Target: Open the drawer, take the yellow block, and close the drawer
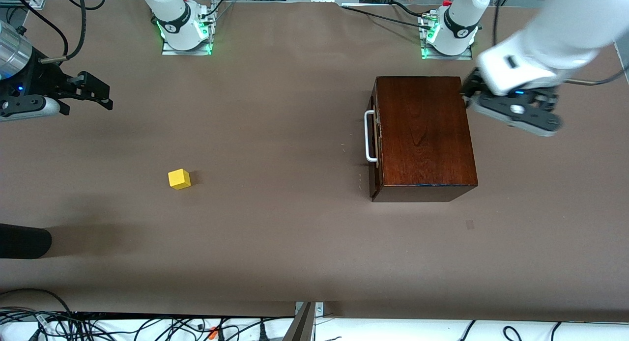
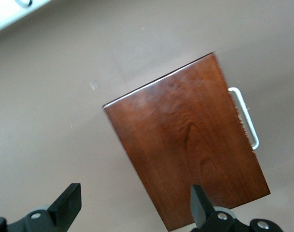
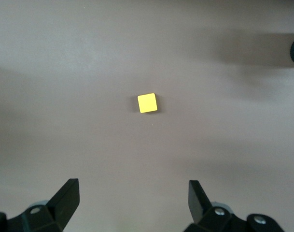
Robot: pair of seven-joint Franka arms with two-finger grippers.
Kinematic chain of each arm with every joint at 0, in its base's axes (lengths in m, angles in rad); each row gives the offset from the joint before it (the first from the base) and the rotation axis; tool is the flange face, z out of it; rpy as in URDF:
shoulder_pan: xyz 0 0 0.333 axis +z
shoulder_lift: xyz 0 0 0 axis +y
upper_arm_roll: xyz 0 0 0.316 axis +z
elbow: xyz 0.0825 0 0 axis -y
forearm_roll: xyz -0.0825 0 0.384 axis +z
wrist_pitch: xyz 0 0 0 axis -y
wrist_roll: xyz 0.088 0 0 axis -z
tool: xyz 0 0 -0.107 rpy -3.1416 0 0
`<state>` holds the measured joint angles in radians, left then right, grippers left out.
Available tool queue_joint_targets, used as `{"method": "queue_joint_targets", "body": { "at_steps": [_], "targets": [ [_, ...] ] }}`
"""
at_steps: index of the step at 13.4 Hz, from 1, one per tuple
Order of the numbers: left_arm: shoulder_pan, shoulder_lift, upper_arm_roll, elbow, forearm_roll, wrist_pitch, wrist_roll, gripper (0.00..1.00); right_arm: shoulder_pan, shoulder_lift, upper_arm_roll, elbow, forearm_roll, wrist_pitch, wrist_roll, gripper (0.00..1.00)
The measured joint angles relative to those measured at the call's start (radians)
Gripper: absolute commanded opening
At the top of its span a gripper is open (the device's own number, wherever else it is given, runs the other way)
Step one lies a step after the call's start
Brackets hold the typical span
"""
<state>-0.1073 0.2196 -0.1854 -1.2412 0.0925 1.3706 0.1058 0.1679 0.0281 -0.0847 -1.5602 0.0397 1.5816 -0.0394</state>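
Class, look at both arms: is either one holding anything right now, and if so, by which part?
Nothing is held. The left gripper hangs with open jaws over the wooden box; the right gripper, also open, is above bare table.

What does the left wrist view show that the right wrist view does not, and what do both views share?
Only the left wrist view shows the dark wooden box with its drawer shut and the white loop handle. Only the right wrist view shows the yellow block, alone on the table. Both share the brown table and an open gripper up in the air: the left gripper over the box's edge, the right gripper over bare table.
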Motion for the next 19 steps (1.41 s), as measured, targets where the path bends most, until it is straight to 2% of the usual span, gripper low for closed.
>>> {"method": "queue_joint_targets", "body": {
  "at_steps": [3,10,19],
  "targets": [
    [0.001,-0.036,0.103,-0.057,-0.04,0.018,0.001,1.0,0.0,0.0,0.0,0.002,0.0,0.0,0.0,1.0],
    [-0.001,-0.16,0.19,-0.286,-0.079,0.165,-0.001,1.0,0.0,0.0,0.0,0.003,0.0,0.013,0.0,1.0],
    [-0.001,-0.179,0.189,-0.308,-0.082,0.174,-0.066,1.0,0.0,0.0,0.001,0.003,0.0,0.015,0.0,1.0]
  ]
}}
